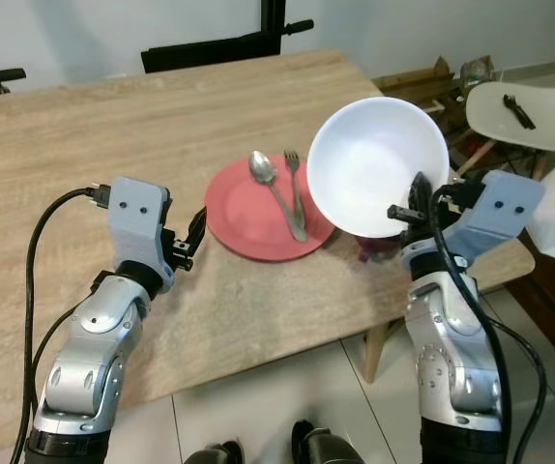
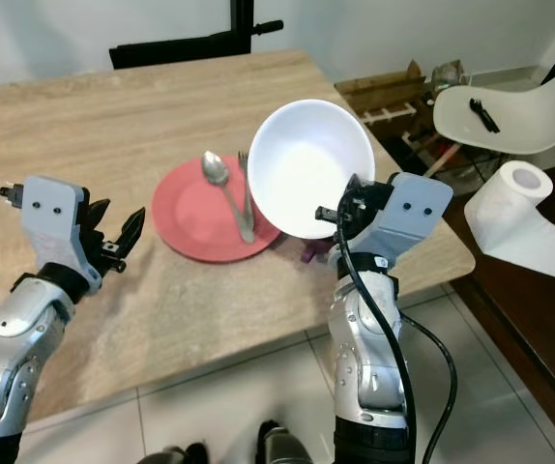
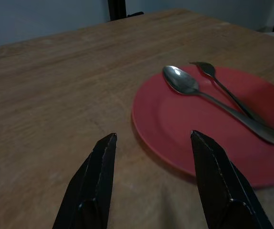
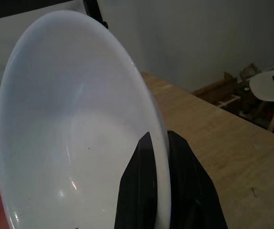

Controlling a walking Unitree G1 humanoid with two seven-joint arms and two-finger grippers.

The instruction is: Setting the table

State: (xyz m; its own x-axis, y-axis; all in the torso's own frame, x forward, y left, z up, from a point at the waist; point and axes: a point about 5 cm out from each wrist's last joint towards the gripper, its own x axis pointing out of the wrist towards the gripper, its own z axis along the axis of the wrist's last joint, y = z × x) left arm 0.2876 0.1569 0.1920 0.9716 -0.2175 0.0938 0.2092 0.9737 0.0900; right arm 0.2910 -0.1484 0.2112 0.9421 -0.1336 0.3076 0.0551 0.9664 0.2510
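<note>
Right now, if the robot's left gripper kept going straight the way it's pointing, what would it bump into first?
Most likely the red plate. The left gripper is open, low over the wooden table, and aims at the plate's near rim. The spoon and fork lie farther back on it. Depth is hard to judge.

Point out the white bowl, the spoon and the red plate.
white bowl (image 1: 369, 164), left eye view, inside of the bowl
spoon (image 3: 181, 80), left wrist view, its scoop
red plate (image 1: 244, 217), left eye view, bare left part

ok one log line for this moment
right gripper: shut on white bowl rim, held tilted above table | left gripper: open beside red plate | spoon, fork: on plate
</note>
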